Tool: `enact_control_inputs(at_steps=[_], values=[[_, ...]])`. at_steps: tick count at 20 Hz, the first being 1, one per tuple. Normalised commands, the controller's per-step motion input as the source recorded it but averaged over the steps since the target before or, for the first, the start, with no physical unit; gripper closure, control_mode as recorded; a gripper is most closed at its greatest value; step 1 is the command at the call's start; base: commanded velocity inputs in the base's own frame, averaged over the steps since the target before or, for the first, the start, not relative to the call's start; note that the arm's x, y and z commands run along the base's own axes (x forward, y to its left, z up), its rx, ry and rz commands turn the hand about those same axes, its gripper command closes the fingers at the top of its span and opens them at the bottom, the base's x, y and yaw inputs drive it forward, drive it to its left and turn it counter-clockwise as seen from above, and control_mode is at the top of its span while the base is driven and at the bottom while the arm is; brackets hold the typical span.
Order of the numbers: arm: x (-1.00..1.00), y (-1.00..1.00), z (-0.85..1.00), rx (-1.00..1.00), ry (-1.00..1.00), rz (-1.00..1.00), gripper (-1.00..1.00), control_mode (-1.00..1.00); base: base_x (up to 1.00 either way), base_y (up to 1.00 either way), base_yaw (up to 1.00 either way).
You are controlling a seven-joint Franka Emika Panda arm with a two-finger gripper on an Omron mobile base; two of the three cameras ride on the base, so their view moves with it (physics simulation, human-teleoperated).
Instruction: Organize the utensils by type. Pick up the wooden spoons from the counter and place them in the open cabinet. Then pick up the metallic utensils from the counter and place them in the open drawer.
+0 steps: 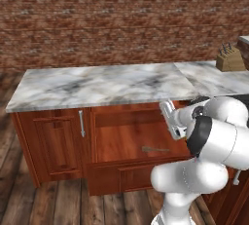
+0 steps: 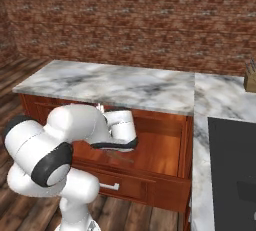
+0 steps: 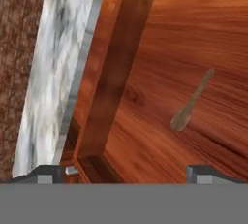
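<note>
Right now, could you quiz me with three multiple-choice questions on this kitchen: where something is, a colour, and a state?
1. Where does the spoon lie?
A. on the floor of the open drawer
B. on the counter
C. in the knife block

2. What colour is the counter?
A. black
B. white-grey marble
C. green

3. How does the gripper stand?
A. shut on the spoon
B. open, holding nothing
C. shut on the handle

Answers: 1 A, the spoon rests on the drawer's wood floor; 2 B, veined pale slab; 3 B, the tips stand wide apart, the spoon lying clear.
</note>
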Motion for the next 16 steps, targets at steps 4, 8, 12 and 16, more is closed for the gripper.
enact_control_inputs(at_steps=[4, 8, 12, 16], values=[[-0.07, 0.13, 1.0, 0.21, -0.15, -0.25, -1.0, -1.0, 0.0, 0.0, 0.0], [0.0, 0.12, 1.0, 0.12, 0.0, -0.18, -1.0, -1.0, 0.0, 0.0, 0.0], [0.14, 0.15, 1.0, -0.05, 0.01, 0.0, -1.0, -1.0, 0.0, 0.0, 0.0], [0.02, -0.01, 1.0, 0.24, -0.07, 0.0, -1.0, -1.0, 0.0, 0.0, 0.0]])
